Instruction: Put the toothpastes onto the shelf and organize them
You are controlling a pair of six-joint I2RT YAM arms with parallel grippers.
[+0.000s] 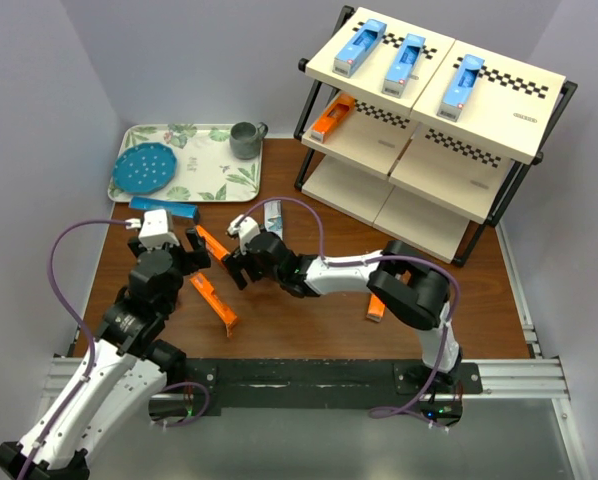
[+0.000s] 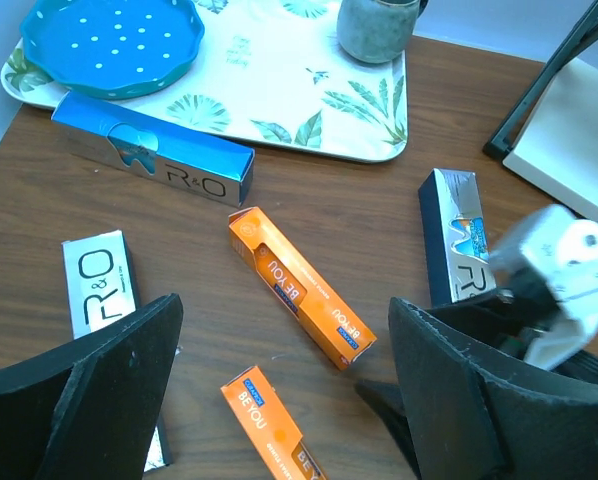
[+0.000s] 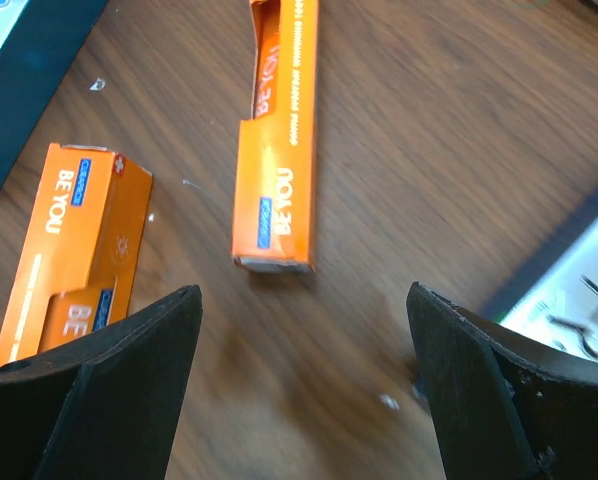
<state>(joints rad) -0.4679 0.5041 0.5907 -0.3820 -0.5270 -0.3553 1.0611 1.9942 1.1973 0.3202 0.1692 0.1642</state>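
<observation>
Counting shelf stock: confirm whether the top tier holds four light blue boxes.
No, the top tier of the shelf holds only three light blue boxes, side by side.

- White link shells with black joints on the left arm (image 1: 101, 388) and the right arm (image 1: 344, 271).
- Purple cables (image 1: 56, 258) loop along each.
- Broad matte black fingers (image 2: 89, 380).

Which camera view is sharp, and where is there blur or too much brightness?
Top external: sharp and evenly lit, with only soft shadows near the shelf. Left wrist: sharp, the orange box lettering reads clearly, but the shelf board at the right edge is washed out. Right wrist: letters are readable near the middle, and the lower right corner is blurred.
</observation>
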